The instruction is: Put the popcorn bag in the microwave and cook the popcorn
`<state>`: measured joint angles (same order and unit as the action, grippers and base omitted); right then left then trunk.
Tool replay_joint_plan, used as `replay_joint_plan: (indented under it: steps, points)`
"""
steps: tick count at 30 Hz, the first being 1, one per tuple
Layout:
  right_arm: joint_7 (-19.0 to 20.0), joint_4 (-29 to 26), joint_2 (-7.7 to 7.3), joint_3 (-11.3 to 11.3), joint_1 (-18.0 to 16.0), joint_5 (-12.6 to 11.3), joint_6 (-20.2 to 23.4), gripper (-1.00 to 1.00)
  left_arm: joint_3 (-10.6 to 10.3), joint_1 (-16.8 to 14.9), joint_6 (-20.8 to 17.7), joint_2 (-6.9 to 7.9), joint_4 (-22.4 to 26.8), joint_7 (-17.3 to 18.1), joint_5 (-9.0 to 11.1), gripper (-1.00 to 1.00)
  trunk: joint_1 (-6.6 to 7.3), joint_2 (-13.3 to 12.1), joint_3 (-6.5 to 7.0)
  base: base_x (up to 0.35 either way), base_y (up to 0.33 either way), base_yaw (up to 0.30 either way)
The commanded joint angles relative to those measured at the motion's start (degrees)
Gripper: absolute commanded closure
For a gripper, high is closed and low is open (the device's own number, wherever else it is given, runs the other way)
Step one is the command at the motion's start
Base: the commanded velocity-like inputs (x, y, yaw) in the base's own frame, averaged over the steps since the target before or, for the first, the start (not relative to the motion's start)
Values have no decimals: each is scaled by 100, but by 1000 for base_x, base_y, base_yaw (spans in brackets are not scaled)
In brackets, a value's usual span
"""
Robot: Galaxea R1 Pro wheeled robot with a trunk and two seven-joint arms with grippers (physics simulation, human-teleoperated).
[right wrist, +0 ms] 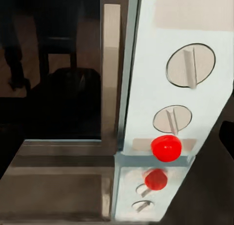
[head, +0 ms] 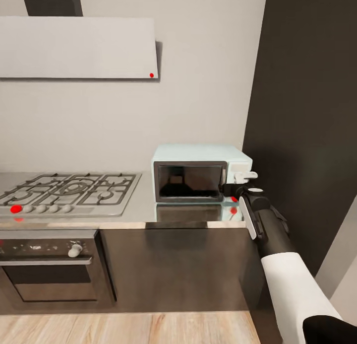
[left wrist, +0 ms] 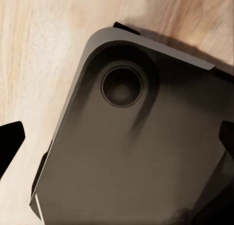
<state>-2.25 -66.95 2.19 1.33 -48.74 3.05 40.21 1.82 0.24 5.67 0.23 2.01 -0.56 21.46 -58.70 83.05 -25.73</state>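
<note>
Scene: kitchen run w/ grey steel tabletop (head: 144,212); gas hob (head: 69,191) at its left end, dark built-in oven (head: 49,269) below the hob, wood floor (head: 124,329) in front.
Microwave: mint-blue microwave (head: 198,172) sits on the tabletop's right end, door shut, dark glass facing you.
Popcorn bag: not made out on the tabletop; a dim dark bulk shows behind the glass in the right wrist view, but can't tell what it is.
Right arm: reaches fwd to the microwave's control side; right end effector (head: 233,187) sits just in front of the white panel (right wrist: 168,84).
Right end effector state: can't tell whether fingers are wide or narrow; tips too small and dark in the head view.
Controls: two round knobs (right wrist: 190,65) stacked, red button (right wrist: 166,148) under them near the panel's lower edge, mirrored in the steel.
Left arm: its wrist cam looks down at the robot's own dark base (left wrist: 136,152) over the floor.
Step, my guess: starting the heat cycle.
Tip: approach the red button square-on, slow, press w/ one fingertip; keep off the knobs above so you don't nudge a setting.
</note>
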Motion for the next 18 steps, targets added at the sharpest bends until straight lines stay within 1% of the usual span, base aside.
replay_joint_plan:
  steps: [1, 11, 15, 18]
  points:
    - [-11, -5, 4, 8, -4, 23, 31, -100, 19, 3, 5, 1, 10, -6, 11, -100, -3, 2, -5, 138, 0, 0]
    - [-12, -2, 52, 8, -4, 3, 30, -100, 34, 3, 5, 1, 10, -6, 32, -100, -3, 2, -5, 28, 0, 0]
    - [-12, -2, 53, 8, -4, 3, 31, -100, 21, 3, 5, -5, 10, -6, 10, -100, -3, 2, -5, 218, 0, 0]
    - [-10, -2, 52, 8, -4, 3, 24, -100, 20, 3, 5, -5, 10, -6, 8, -100, -3, 2, -5, 75, 0, 0]
